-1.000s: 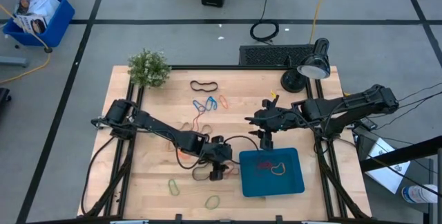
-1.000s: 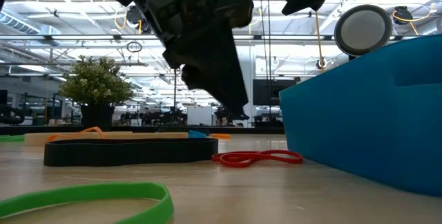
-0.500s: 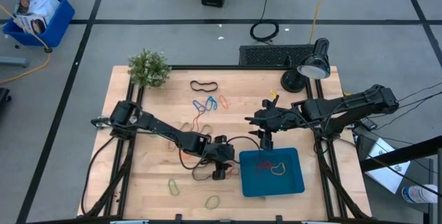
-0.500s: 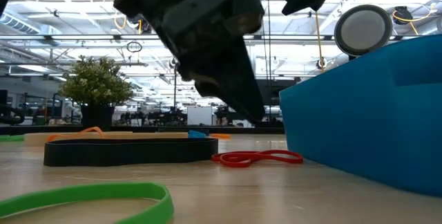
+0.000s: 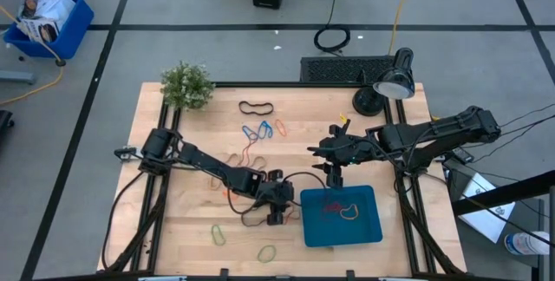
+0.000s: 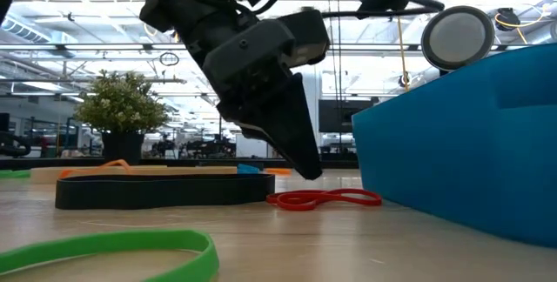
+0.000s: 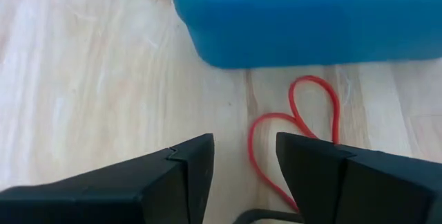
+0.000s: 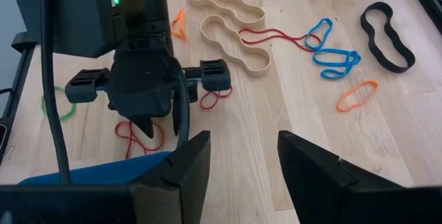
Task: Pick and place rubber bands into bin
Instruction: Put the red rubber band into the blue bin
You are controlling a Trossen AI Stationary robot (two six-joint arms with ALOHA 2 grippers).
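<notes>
A thin red band [image 7: 293, 137] lies flat on the desk [image 7: 90, 86] just beside the bin [image 7: 297, 23]. It is judged light and floppy, best pinched across 1 strand. The left gripper [image 7: 244, 158] hangs parted and empty over it; the right gripper [image 8: 243, 156] waits released.

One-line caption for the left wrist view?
Left gripper, fingers apart, hovers over a red rubber band lying on the table beside the bin.

Light: bright, even, from overhead.
Shadows: faint beside the bin [image 5: 340, 216].
Blur: green rubber band [image 6: 104, 251] soft, nearest the low camera.
Backlight: ceiling glare behind the bin.
</notes>
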